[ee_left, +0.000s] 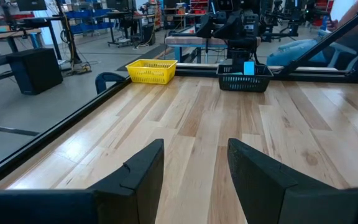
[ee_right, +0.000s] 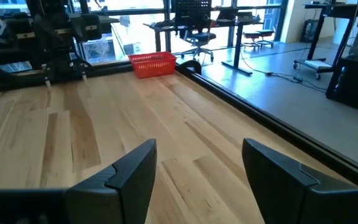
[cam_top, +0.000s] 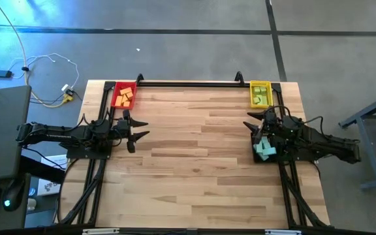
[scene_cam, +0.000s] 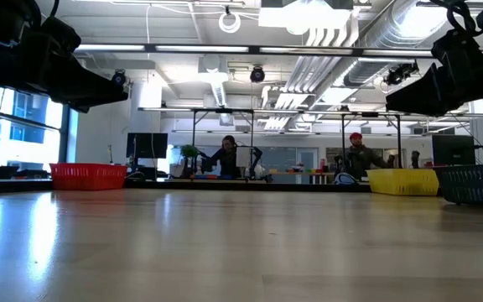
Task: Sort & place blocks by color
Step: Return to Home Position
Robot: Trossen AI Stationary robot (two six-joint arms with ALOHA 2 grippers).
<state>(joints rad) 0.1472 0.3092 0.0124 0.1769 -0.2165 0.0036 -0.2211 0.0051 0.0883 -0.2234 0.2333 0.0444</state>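
**High view.** The left gripper (cam_top: pixel 138 130) hangs over the left part of the table (cam_top: pixel 201 156), near the red tray (cam_top: pixel 115 98), which holds the orange blocks (cam_top: pixel 125 96). The right gripper (cam_top: pixel 253 121) sits at the right side, between the yellow tray (cam_top: pixel 252 93) with its green blocks (cam_top: pixel 261 99) and the teal blocks (cam_top: pixel 264 150) lying beneath the right arm. No block lies loose on the boards, so the sorting is judged complete, with the arms already at their rest pose and nothing left to do. **Low view.** Both arms show high in the upper corners, well clear of the tabletop. The red tray stands at the left, the yellow tray and the black basket (scene_cam: pixel 476 184) at the right, and people (scene_cam: pixel 359 158) work at benches far behind. **Left wrist view.** The left gripper's fingers (ee_left: pixel 137 175) are spread wide with bare wood between them — nothing is held. The basket, with a teal block showing above its rim, stands across the table. **Right wrist view.** The right gripper's fingers (ee_right: pixel 129 171) are likewise parted wide and empty, and the red tray lies far ahead. **Hazards, as judged.** The right arm lies close over the basket, so a low or sideways sweep from here could clip its rim and spill teal blocks. The same risk holds for the left gripper near the red tray — lifting before swinging would avoid both.
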